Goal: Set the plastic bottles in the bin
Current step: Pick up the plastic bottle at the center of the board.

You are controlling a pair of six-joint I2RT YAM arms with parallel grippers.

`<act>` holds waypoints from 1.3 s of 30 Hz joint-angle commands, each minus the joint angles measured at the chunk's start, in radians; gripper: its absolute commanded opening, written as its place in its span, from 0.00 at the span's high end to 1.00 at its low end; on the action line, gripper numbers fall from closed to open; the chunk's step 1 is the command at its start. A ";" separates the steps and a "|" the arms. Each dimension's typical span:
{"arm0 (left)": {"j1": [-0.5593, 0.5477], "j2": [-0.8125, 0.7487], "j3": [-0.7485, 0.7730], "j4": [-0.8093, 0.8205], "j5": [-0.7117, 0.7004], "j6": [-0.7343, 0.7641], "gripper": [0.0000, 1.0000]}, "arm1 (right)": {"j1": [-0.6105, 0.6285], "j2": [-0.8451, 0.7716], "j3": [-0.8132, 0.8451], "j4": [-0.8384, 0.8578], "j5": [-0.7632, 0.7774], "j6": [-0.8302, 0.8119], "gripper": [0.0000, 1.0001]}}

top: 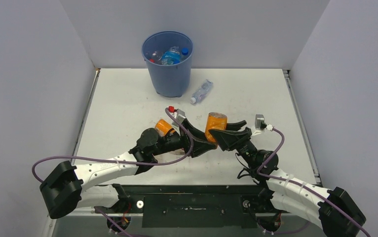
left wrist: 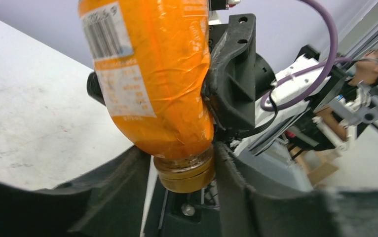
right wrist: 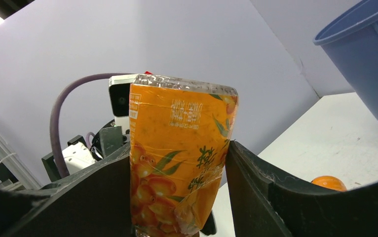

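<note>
Both arm bases sit at the near table (top: 128,98) edge; the arms meet mid-table. Right gripper (top: 220,132) clamps one orange bottle (top: 215,122), held cap down. Left gripper (top: 210,144) sits under it at the cap end. Second orange bottle (top: 164,127) lies on the table beside the left wrist. One clear bottle (top: 202,91) with a white cap lies just beside the bin (top: 170,79).

Bin: one, blue, round, tapered, at the back wall. Several bottles inside, blue and red caps showing, count unclear.

Left wrist view: gripper fingers (left wrist: 236,197) press both sides of the amber cap (left wrist: 184,173). Label crinkled, barcode visible.

Right wrist view: gripper closed on the fruit-printed label, base up.
</note>
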 commanded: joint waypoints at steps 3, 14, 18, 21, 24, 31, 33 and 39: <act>-0.013 0.019 0.048 0.074 0.068 -0.010 0.77 | 0.012 -0.030 0.017 0.029 -0.011 -0.022 0.69; -0.013 -0.152 0.077 -0.229 -0.005 0.247 1.00 | 0.012 -0.217 0.244 -0.627 -0.051 -0.177 0.10; -0.011 -0.266 0.148 -0.551 -0.112 0.497 1.00 | 0.011 -0.284 0.404 -1.026 -0.045 -0.332 0.10; -0.013 -0.328 0.196 -0.760 -0.210 0.734 1.00 | 0.011 -0.318 0.516 -1.251 -0.039 -0.437 0.10; -0.017 -0.380 0.225 -0.925 -0.280 0.939 1.00 | 0.011 -0.327 0.612 -1.421 -0.019 -0.511 0.10; -0.046 -0.427 0.213 -1.071 -0.442 1.453 1.00 | 0.011 -0.249 0.790 -1.650 -0.044 -0.616 0.10; -0.076 -0.432 0.189 -1.073 -0.503 1.659 1.00 | 0.011 -0.194 0.835 -1.717 -0.077 -0.642 0.10; -0.188 -0.469 0.023 -0.868 -0.646 2.085 1.00 | 0.011 -0.098 0.848 -1.756 -0.150 -0.619 0.10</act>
